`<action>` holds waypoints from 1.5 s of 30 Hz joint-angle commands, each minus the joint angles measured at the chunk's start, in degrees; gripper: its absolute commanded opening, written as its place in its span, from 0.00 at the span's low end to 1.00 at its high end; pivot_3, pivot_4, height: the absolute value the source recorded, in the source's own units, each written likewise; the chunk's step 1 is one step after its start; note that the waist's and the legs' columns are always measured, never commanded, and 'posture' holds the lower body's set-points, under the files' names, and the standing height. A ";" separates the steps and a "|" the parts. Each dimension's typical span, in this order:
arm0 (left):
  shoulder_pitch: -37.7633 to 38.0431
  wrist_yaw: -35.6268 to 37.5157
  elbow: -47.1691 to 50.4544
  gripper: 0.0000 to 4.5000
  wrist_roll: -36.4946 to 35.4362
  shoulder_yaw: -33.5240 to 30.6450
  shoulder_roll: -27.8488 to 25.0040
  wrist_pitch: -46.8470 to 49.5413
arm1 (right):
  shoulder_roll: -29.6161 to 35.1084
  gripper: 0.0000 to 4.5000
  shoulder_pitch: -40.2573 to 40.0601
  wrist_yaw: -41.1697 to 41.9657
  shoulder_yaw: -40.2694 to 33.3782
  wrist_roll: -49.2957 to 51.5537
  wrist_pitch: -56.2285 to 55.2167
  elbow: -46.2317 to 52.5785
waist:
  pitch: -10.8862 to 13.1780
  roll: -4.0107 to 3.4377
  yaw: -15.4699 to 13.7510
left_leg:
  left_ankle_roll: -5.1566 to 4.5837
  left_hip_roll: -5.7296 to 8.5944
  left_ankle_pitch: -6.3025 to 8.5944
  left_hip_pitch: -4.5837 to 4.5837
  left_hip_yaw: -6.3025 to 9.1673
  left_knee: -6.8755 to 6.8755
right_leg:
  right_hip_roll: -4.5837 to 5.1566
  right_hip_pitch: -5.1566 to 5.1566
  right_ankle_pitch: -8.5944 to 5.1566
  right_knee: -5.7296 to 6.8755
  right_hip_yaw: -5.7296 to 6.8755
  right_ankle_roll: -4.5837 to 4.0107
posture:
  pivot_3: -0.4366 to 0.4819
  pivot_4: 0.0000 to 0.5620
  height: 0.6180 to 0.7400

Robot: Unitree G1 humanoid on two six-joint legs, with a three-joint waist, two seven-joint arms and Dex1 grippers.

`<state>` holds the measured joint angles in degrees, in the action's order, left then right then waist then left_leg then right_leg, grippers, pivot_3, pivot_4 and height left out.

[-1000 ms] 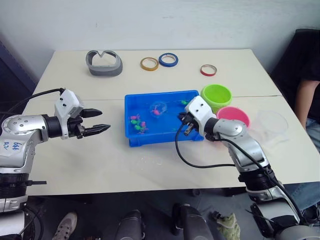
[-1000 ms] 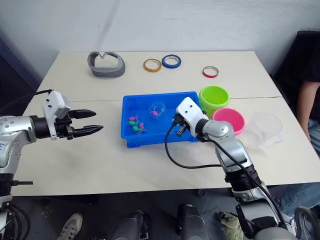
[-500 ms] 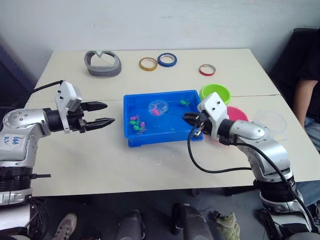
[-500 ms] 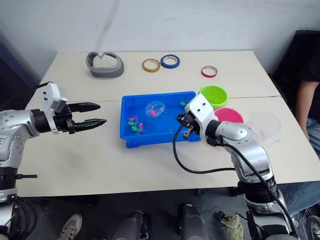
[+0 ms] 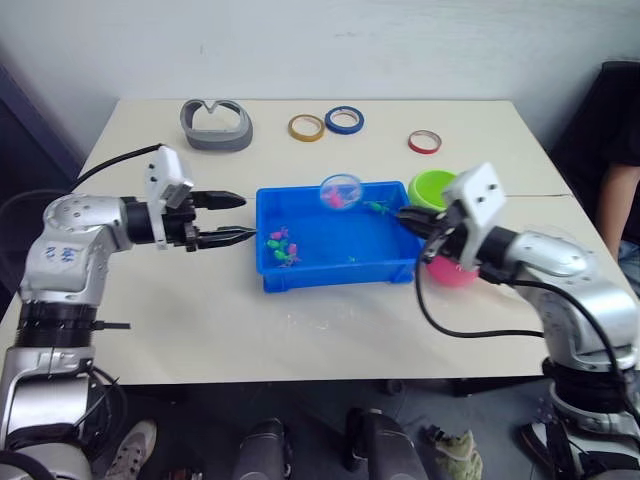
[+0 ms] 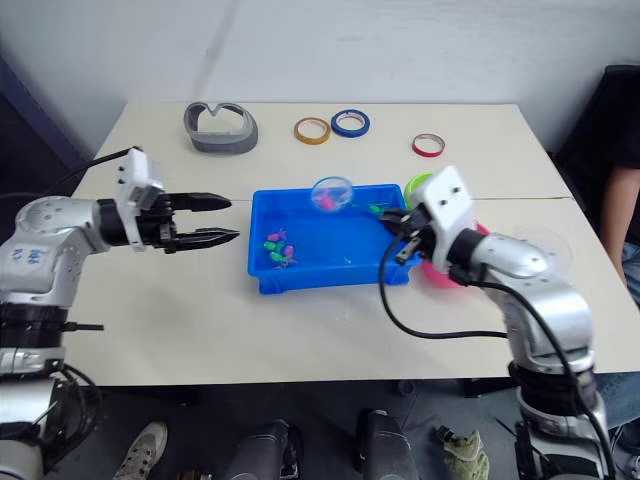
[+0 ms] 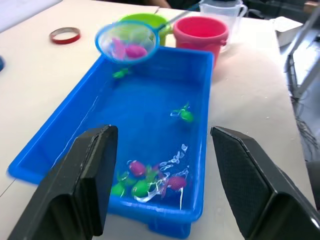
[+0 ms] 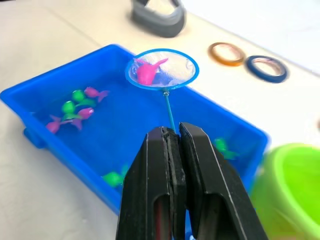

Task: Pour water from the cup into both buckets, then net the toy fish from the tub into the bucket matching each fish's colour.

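The blue tub (image 5: 340, 283) holds water and several pink and green toy fish (image 5: 282, 247). My right gripper (image 5: 412, 218) is shut on the thin handle of the net (image 5: 340, 192). It holds the hoop tilted above the tub's far rim, with a pink fish (image 8: 146, 71) lying in the mesh. Just behind that gripper stands the green bucket (image 5: 432, 187), and the pink bucket (image 5: 450, 272) sits under the wrist. The clear cup (image 7: 220, 7) stands beyond the pink bucket. At the tub's left side my left gripper (image 5: 235, 217) hangs open and holds nothing.
A grey curved holder (image 5: 217, 125) lies at the table's back left. Yellow (image 5: 306, 127), blue (image 5: 344, 120) and red (image 5: 424, 142) tape rings lie along the back. A person (image 5: 620, 180) sits at the table's right side.
My right gripper has raised the net out of the water with a pink fish in it and drawn back to the right. My left gripper has moved right, up to the tub's side.
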<state>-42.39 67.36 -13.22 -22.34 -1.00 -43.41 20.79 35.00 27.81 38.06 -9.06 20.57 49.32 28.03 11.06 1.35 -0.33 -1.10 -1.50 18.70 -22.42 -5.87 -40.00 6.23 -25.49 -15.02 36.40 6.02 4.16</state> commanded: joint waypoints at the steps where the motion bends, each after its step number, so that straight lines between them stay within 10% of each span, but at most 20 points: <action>1: -4.37 2.28 -3.80 0.73 1.36 1.51 2.21 -3.41 | 3.73 0.00 -2.71 -1.08 -9.01 3.32 3.65 6.36 | 0.00 0.00 0.00 | 0.00 0.00 0.00 0.00 0.01 0.00 | 0.00 0.00 0.00 -0.01 0.01 0.00 | 0.48 0.27 0.78; 15: -14.50 9.64 -17.18 0.73 4.96 5.41 10.82 -10.70 | 12.62 0.00 -20.53 -2.68 -30.46 6.20 11.94 17.28 | 0.00 0.00 -0.11 | -0.03 -0.03 0.01 0.02 -0.01 0.03 | -0.15 0.02 0.01 -0.34 -0.04 0.03 | 0.48 0.27 0.78; 45: -18.77 12.08 -27.16 0.73 8.83 5.50 16.32 -17.92 | 23.96 0.00 -46.31 -8.65 -13.91 -41.65 -22.75 16.96 | 0.00 0.01 -0.97 | -0.04 -0.06 0.02 0.02 -0.03 -0.03 | -0.37 0.04 0.05 -0.43 -0.08 0.10 | 0.48 0.27 0.78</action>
<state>-60.07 78.98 -41.46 -13.34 5.34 -27.04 3.03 58.38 -18.43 30.52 -22.60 -17.59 28.89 45.21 11.07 1.36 -1.30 -1.14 -1.57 18.71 -22.41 -5.90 -40.03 5.85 -25.46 -14.96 35.97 5.94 4.26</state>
